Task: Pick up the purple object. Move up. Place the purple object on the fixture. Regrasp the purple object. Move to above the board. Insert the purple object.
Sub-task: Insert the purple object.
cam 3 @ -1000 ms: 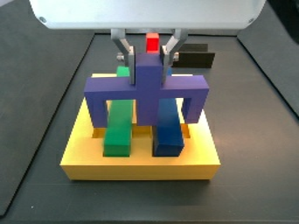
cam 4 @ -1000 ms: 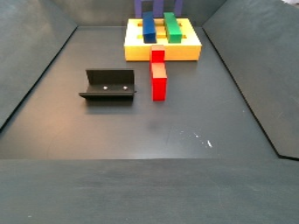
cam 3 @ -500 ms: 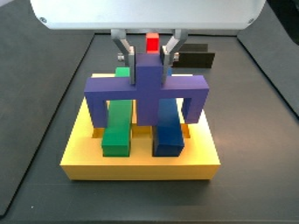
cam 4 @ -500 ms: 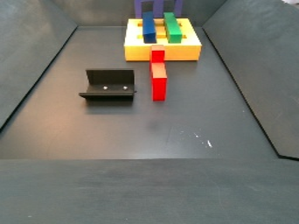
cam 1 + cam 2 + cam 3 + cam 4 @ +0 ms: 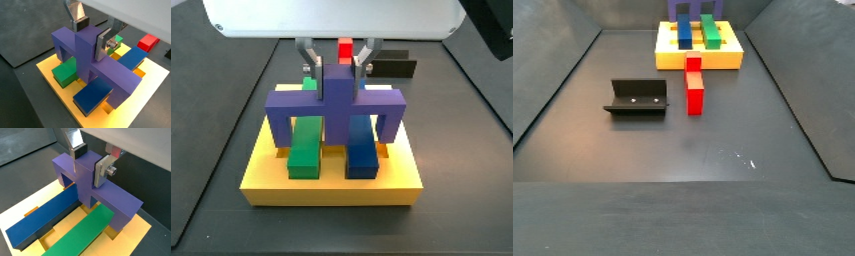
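Observation:
The purple object (image 5: 298, 102) is held upright just above the yellow board (image 5: 331, 186), its two legs straddling a green bar (image 5: 305, 152) and a blue bar (image 5: 364, 156). It hangs low, with its legs just above the board. My gripper (image 5: 338, 68) hangs right above it, one finger on each side of the raised central stem. In both wrist views the gripper (image 5: 91, 36) (image 5: 90, 162) is closed on the purple object (image 5: 110, 75) (image 5: 117, 200). The black fixture (image 5: 637, 97) stands alone on the floor, well away from the board (image 5: 700, 62).
A red block (image 5: 695, 92) lies on the floor between the fixture and the board, just in front of the board's edge. The red block (image 5: 345, 47) and the fixture (image 5: 394, 69) show behind the gripper in a side view. Dark sloping walls enclose the floor.
The purple object and the gripper have hardly moved. Nothing else has moved.

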{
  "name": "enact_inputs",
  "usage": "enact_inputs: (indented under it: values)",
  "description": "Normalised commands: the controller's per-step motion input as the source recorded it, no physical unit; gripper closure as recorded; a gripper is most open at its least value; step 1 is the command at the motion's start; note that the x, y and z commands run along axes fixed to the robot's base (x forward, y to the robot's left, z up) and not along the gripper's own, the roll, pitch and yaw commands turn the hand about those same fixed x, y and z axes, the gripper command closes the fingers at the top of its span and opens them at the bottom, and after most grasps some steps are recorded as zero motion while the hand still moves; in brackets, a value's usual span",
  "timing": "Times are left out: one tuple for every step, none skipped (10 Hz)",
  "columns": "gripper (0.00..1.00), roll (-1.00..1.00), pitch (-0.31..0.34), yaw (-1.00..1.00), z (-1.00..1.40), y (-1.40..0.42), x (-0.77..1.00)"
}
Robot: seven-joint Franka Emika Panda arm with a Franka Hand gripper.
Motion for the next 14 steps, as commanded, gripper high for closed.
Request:
enact_inputs:
  values:
    - [1.00, 0.00, 0.001, -0.05, -0.02, 0.00, -0.02]
    - [1.00, 0.00, 0.000, -0.03, -0.08, 0.00, 0.00]
    - [1.00, 0.00, 0.000, -0.02, -0.14, 0.01, 0.00]
    - [1.00, -0.04, -0.029, -0.01, -0.24, 0.05, 0.00]
    - [1.00, -0.06, -0.033, -0.01, -0.21, 0.04, 0.00]
    - [1.00, -0.11, -0.040, -0.01, -0.16, 0.00, 0.00]
    - [1.00, -0.07, -0.010, 0.00, -0.05, 0.02, 0.00]
    - [1.00, -0.04, -0.010, 0.00, -0.02, 0.00, 0.00]
    - [1.00, -0.03, -0.073, -0.04, -0.12, 0.00, 0.00]
    - [1.00, -0.03, -0.114, -0.07, -0.12, 0.00, 0.00]
    - [1.00, -0.10, -0.191, -0.08, -0.08, 0.00, -0.02]
    - [1.00, -0.11, -0.234, -0.07, -0.09, 0.00, -0.02]
    - [1.00, -0.08, -0.211, -0.07, -0.09, 0.00, 0.00]
    - [1.00, -0.06, -0.196, -0.07, -0.09, 0.00, 0.00]
